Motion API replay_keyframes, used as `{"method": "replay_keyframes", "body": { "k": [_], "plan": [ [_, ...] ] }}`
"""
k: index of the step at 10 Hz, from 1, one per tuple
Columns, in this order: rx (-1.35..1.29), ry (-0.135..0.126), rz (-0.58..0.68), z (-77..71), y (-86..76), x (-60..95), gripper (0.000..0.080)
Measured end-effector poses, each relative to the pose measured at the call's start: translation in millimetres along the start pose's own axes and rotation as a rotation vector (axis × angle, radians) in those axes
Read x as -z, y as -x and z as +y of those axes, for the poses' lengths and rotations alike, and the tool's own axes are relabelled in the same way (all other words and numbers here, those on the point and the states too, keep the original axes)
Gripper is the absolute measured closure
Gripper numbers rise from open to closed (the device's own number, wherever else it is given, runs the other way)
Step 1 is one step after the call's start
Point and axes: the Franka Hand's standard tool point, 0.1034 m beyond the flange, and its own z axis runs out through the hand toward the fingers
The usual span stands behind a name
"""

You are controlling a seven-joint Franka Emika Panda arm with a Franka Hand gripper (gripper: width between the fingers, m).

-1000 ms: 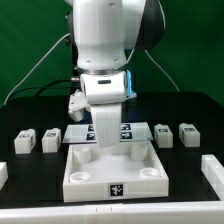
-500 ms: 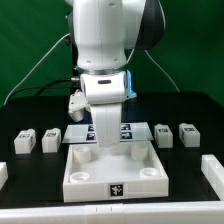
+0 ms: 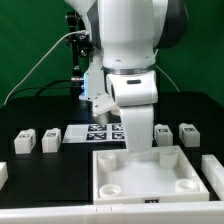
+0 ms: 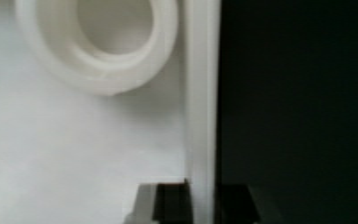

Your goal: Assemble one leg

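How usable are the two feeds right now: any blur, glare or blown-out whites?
Wrist view: soft, out of focus at close range; the tray and its round socket wash out to near-flat white, the table to plain black. Exterior view: fairly sharp, evenly lit, no strong glare; the arm hides where it meets the tray.

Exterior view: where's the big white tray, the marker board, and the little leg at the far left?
tray (image 3: 165,168), exterior view, bare floor inside it.
marker board (image 3: 85,132), exterior view, the part showing beside the arm.
leg (image 3: 25,142), exterior view, its top face.
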Motion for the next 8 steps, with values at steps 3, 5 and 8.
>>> {"method": "replay_keyframes", "body": {
  "k": [3,5,8],
  "plan": [
    [-0.035,-0.021,0.007,8.3,-15.5,-3.0,0.0742],
    [-0.052,-0.040,0.009,8.8,-21.9,-2.9,0.0741],
    [-0.073,-0.073,0.003,9.1,-29.3,-2.8,0.0741]
  ]
}}
